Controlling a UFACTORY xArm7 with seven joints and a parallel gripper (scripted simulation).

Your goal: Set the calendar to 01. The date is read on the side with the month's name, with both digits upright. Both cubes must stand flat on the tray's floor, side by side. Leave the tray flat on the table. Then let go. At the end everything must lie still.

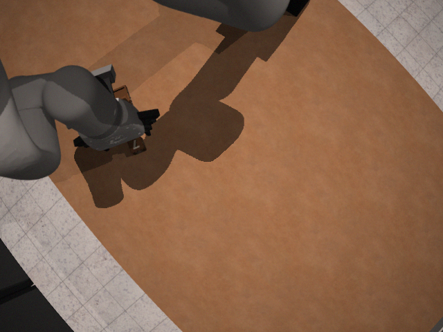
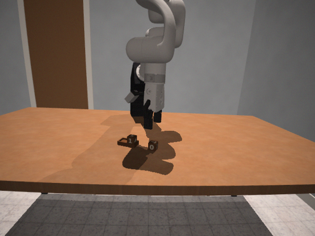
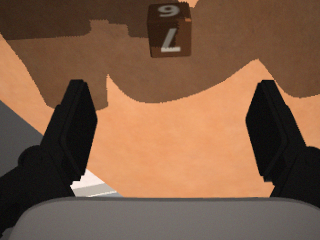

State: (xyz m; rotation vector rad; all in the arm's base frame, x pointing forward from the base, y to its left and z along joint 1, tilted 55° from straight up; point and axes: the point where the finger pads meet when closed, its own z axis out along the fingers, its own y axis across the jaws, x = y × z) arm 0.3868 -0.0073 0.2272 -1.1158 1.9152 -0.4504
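Note:
The tray (image 1: 123, 95) (image 2: 124, 143) lies on the table, partly hidden by the arm in the top view. One brown cube (image 2: 131, 139) stands in its right part in the exterior view, an upright 1 facing that camera; the tray's left part is empty. The other cube (image 1: 136, 146) (image 2: 152, 145) (image 3: 170, 31) stands on the table right of the tray, with a 0 facing the exterior camera. The wrist view shows its 7 and a 6 or 9. My gripper (image 1: 116, 131) (image 2: 152, 123) (image 3: 171, 99) is open and empty, above the table near the loose cube. The month's name is not visible.
The arm and its shadows cover much of the area around the tray in the top view. The table (image 1: 286, 214) (image 2: 216, 157) has an edge near the tray's side at the left in the top view.

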